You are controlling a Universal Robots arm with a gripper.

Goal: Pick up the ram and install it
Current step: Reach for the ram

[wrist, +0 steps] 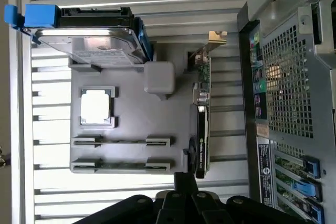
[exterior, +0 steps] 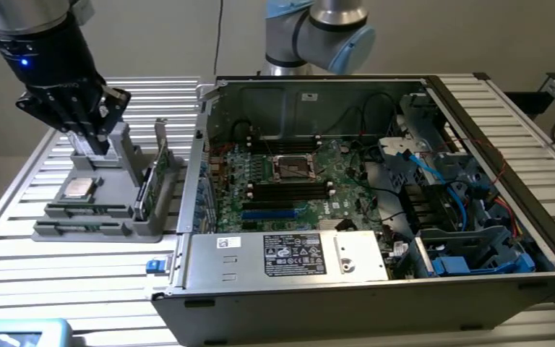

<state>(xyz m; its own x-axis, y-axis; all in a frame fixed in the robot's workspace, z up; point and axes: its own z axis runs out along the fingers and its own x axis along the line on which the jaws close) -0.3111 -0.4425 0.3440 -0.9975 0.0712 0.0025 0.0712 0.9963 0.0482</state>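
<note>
Two ram sticks stand on edge in the slots of a grey parts holder [exterior: 142,224], one [wrist: 121,141] beside the other [wrist: 121,165]; in the exterior view they show as thin strips [exterior: 84,212] at the holder's near end. My black gripper [exterior: 87,134] hangs high over the near end of the holder, by the ram. It holds nothing that I can see. Its dark body [wrist: 184,203] shows in the wrist view. The open computer case [exterior: 509,130] lies on the exterior view's right, with black memory slots [exterior: 290,189] on its motherboard.
The holder also carries a processor chip [exterior: 75,188] and a larger green card with a metal bracket [exterior: 152,181] standing along its side next to the case. A power supply [exterior: 287,254] and blue cables [exterior: 451,195] sit inside the case. The slatted table [exterior: 27,282] surrounds everything.
</note>
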